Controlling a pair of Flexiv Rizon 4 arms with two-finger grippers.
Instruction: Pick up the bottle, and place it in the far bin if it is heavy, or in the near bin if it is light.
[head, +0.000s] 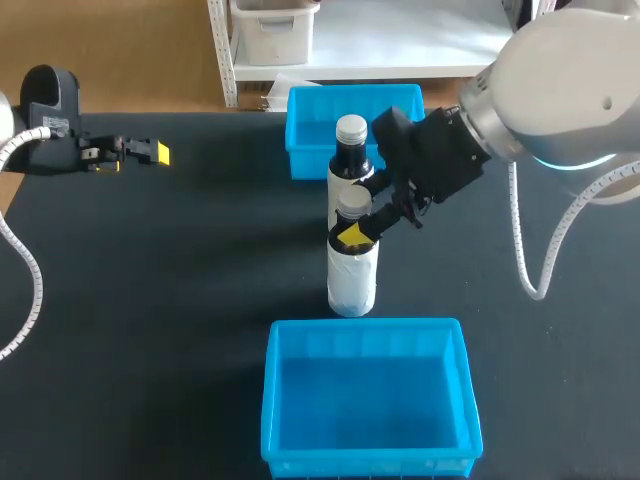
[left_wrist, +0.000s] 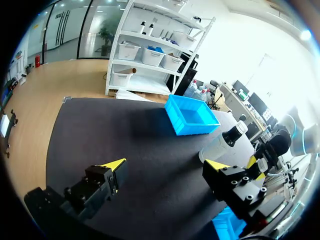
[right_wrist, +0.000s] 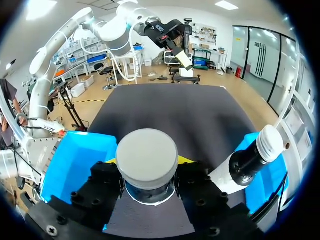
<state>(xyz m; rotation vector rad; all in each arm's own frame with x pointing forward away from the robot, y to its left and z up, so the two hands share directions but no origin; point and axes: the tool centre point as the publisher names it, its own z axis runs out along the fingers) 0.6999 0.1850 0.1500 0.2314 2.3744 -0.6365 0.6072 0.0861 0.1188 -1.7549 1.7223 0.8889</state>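
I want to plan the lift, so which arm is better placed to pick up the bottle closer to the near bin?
Right. The right gripper grips the near bottle at its neck from both sides. The left gripper sits open far off to the left, well away from it.

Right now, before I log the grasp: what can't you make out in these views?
- Front bottle body: right wrist view, hidden under its own cap and the right hand.
- Rear bottle lower half: head view, behind the front bottle.
- Near bin: left wrist view, mostly behind the left hand.
- Front bottle's base on or off the table: head view, angle too steep.
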